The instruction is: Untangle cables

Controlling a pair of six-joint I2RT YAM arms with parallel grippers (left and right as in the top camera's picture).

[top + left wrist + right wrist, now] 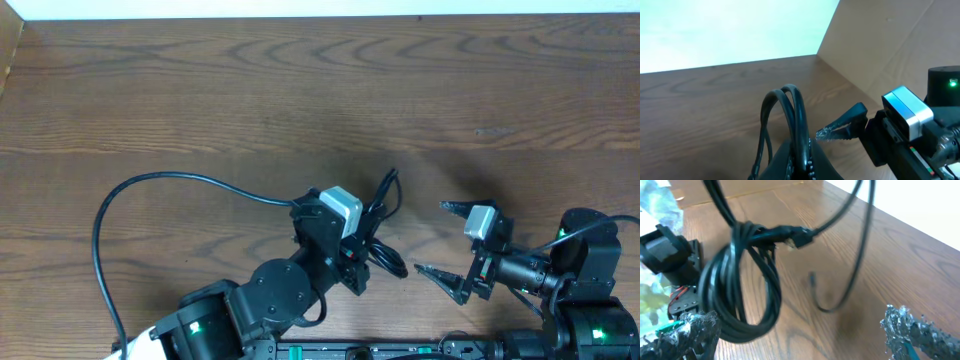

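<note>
The cables (384, 208) are a small bundle of thin black loops, lifted off the wooden table (200, 90) at centre. My left gripper (360, 262) is shut on the bundle's upper part. In the left wrist view the looped cables (792, 112) rise straight out of the closed left gripper (801, 167). My right gripper (440, 240) stands wide open just right of the bundle. In the right wrist view the cables (742, 287) hang as a coil with a plug end near the top, while the right gripper (800, 337) holds nothing.
A thick black arm wire (100, 225) arcs across the table's left half to the left arm. A cardboard wall (890, 45) stands along the table's side, and a white strip (320, 8) runs along the far edge.
</note>
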